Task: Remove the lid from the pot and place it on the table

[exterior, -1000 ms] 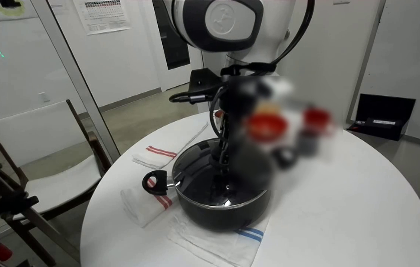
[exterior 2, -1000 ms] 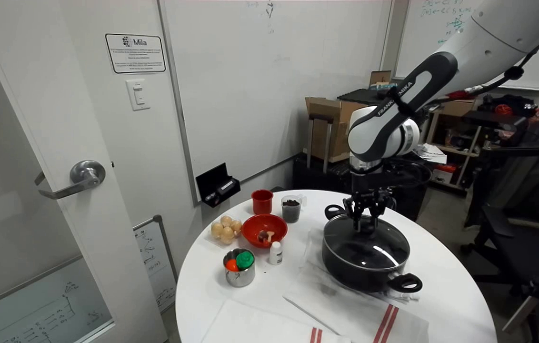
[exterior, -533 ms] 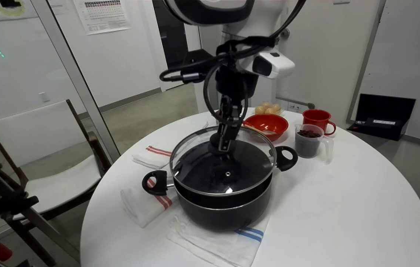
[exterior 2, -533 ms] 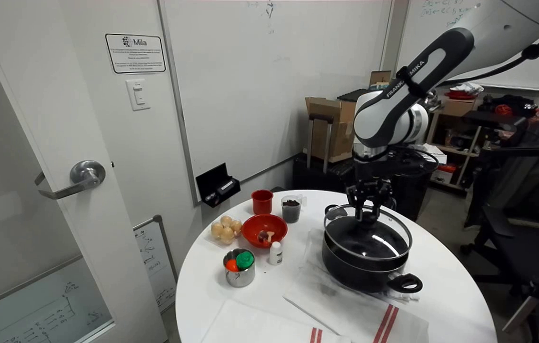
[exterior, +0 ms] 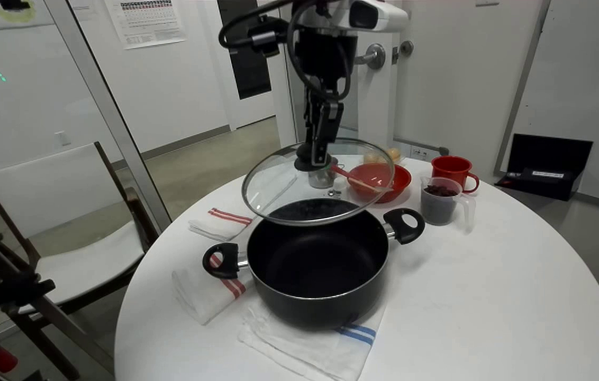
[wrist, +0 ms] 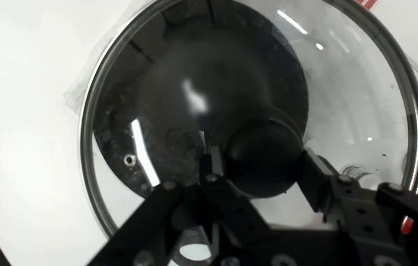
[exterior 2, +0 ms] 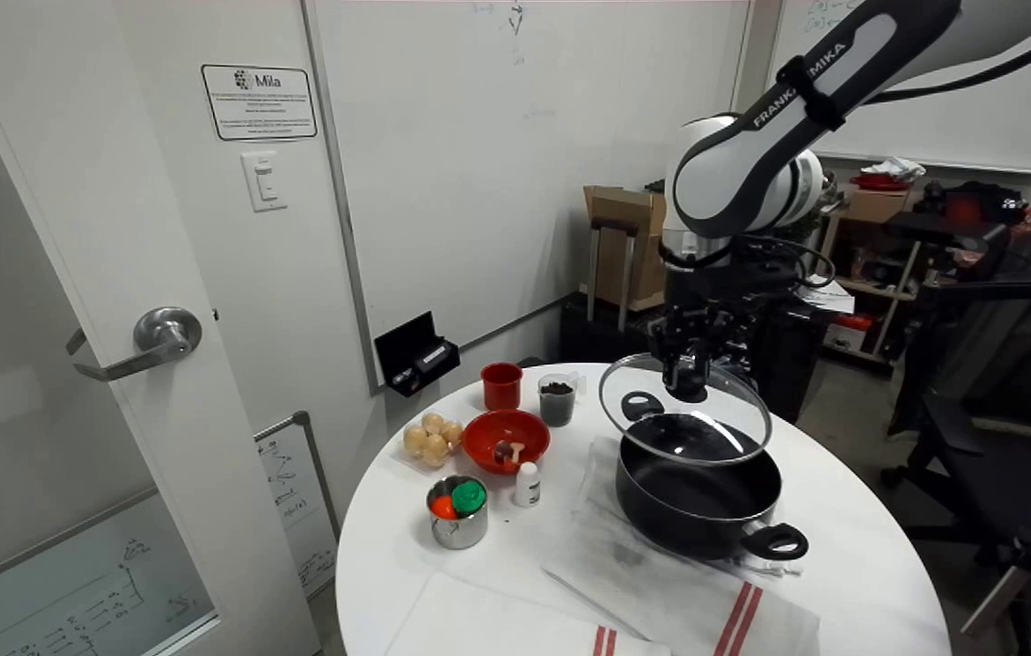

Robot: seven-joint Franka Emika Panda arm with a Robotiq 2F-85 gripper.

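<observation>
My gripper (exterior: 320,153) is shut on the dark centre knob of the glass lid (exterior: 273,182) and holds it in the air above the pot (exterior: 320,312). In an exterior view the gripper (exterior 2: 687,378) and lid (exterior 2: 739,419) hang over the far part of the pot (exterior 2: 670,524), whose black inside shows. In the wrist view the gripper's fingers (wrist: 264,160) press both sides of the knob, and the lid (wrist: 345,77) fills most of the picture. The pot stands on cloths on the white table (exterior: 490,296).
White striped cloths (exterior: 310,349) lie under and beside the pot. A red bowl (exterior 2: 506,437), red mug (exterior: 450,169), clear measuring cup (exterior: 437,206), eggs (exterior 2: 432,442), steel cup (exterior 2: 459,528) and white bottle (exterior 2: 527,485) stand on the table. Black pot handles (exterior: 405,225) stick out sideways.
One second ago the lid sat on the pot with the gripper at its knob. It has risen with the gripper, first slightly, now well above the rim. The pot has stayed in place.
</observation>
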